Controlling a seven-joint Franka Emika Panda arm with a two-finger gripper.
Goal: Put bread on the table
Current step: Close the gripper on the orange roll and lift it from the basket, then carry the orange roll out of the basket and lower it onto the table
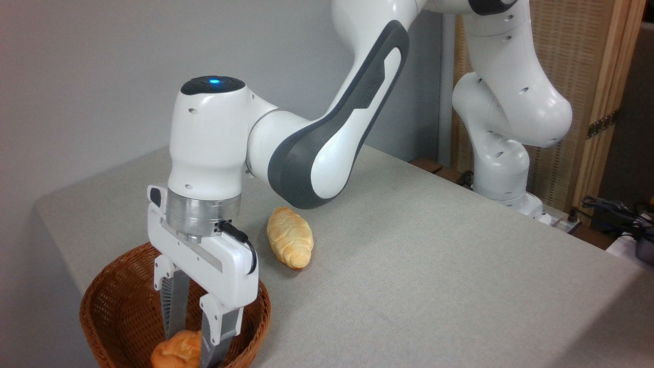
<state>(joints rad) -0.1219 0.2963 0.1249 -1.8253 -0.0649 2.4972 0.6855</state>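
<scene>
The end effector [190, 341] reaches down into the wicker basket [110, 301], its two fingers set either side of the bread [176, 350] (whether they actually pinch it cannot be told). The bread lies inside the basket. A croissant-shaped roll [289, 236] rests on the worktop [434, 266] just beyond the basket.
</scene>
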